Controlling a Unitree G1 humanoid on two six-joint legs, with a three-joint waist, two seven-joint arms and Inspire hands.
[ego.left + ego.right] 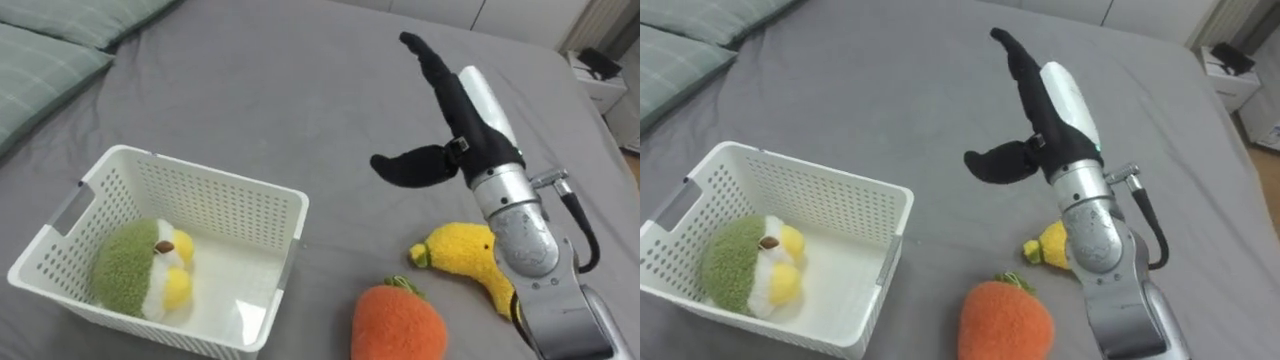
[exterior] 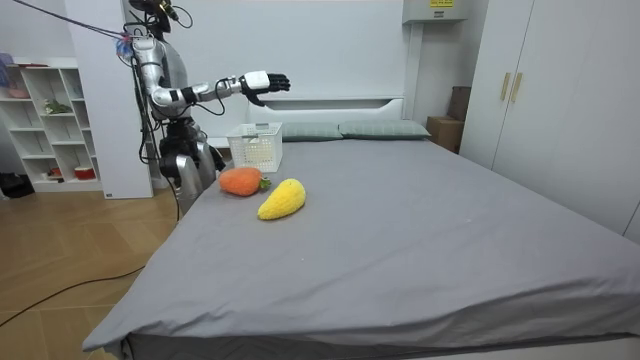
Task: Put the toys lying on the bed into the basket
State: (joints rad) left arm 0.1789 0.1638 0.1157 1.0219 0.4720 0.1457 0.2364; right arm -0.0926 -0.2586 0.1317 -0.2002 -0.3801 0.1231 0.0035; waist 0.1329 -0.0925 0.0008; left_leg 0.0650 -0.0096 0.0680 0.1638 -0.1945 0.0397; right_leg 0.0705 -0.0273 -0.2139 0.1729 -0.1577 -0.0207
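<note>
Carrot toy [image 1: 398, 325] lies nearest on bed [image 1: 300, 90], yellow toy [image 1: 465, 255] just beside it on the right. Green plush [image 1: 135, 268] sits in white basket [image 1: 200, 185], left. Right hand [image 1: 458, 115] hovers farther out w/ fingers straight, thumb spread, holding nothing.

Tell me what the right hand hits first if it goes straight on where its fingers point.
Probably nothing: the open right hand, raised above the bed, points out over bare sheet. The basket, orange toy and yellow toy lie off that line; farther depth is unclear.
</note>
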